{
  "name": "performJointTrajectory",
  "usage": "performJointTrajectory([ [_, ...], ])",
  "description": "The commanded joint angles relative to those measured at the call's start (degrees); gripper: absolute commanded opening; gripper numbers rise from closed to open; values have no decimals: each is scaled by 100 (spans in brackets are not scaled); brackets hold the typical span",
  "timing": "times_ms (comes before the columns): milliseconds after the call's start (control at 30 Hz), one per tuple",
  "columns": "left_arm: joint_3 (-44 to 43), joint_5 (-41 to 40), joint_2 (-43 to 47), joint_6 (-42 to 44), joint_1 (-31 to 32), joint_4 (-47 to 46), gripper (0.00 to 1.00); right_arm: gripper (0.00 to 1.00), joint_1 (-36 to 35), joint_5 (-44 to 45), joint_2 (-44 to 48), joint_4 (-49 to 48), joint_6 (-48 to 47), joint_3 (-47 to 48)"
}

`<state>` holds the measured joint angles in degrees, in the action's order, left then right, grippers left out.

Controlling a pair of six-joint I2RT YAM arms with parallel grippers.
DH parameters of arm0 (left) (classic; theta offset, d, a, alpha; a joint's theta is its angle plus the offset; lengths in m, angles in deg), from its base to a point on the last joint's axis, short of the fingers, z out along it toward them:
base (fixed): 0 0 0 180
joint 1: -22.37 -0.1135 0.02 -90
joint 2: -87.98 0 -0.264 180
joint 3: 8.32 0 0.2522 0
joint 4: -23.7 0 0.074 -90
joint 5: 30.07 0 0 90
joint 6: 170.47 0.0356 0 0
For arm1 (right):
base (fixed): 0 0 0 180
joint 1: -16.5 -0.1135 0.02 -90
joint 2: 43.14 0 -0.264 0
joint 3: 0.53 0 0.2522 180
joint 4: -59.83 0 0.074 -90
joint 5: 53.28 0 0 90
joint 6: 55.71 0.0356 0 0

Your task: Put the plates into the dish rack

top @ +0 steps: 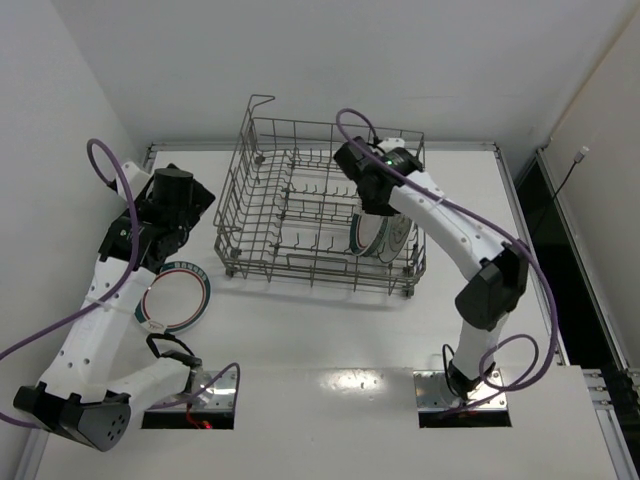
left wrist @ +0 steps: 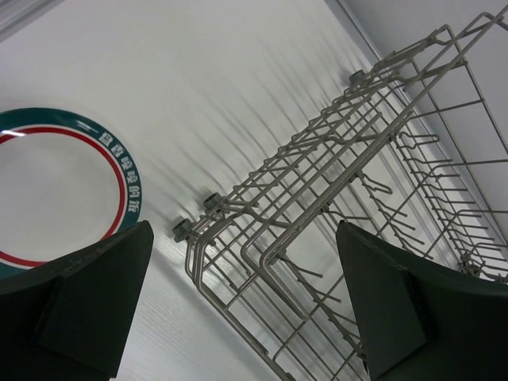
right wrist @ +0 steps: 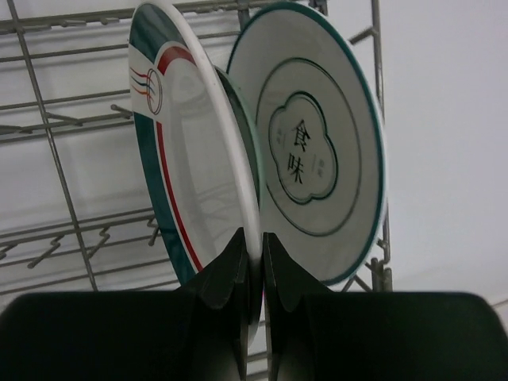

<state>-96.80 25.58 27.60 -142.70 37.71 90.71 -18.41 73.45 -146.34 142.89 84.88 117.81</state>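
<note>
Plates: one white plate with a green and red rim band stands on edge in the dish rack. The right claw pinches its upper rim, the two fingers nearly together with only the rim between them. Just behind it, toward the rack's right end wall, a second plate stands upright, the side with a printed mark turned to the wrist camera. A dark teal edge shows between the two, too hidden to identify. Bare tines and rails fill the rack to the left of the held plate.

The left claw is spread wide and holds nothing, over the table left of the rack, whose corner wires lie straight ahead of it. A third plate, also banded green and red, lies flat on the table beside that claw, apart from the rack.
</note>
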Motion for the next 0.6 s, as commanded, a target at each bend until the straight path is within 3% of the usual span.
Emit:
performJointTrajectory([
  [0,10,-125,44,-17,5,-34,100,0,-278,668,-340,216,-14,467],
  [167,387,-125,97,45,5,-34,100,0,-340,652,-842,541,48,906],
  [300,843,59,158,98,5,79,100,8,-340,186,-746,69,-303,907],
  [400,1248,60,290,98,-100,80,100,23,-279,-121,-360,-196,-540,854],
  [433,1319,60,377,98,-101,80,100,33,-279,-183,-228,-371,-593,854],
  [567,1434,-107,448,46,-171,422,100,50,-217,-500,536,-847,-787,713],
])
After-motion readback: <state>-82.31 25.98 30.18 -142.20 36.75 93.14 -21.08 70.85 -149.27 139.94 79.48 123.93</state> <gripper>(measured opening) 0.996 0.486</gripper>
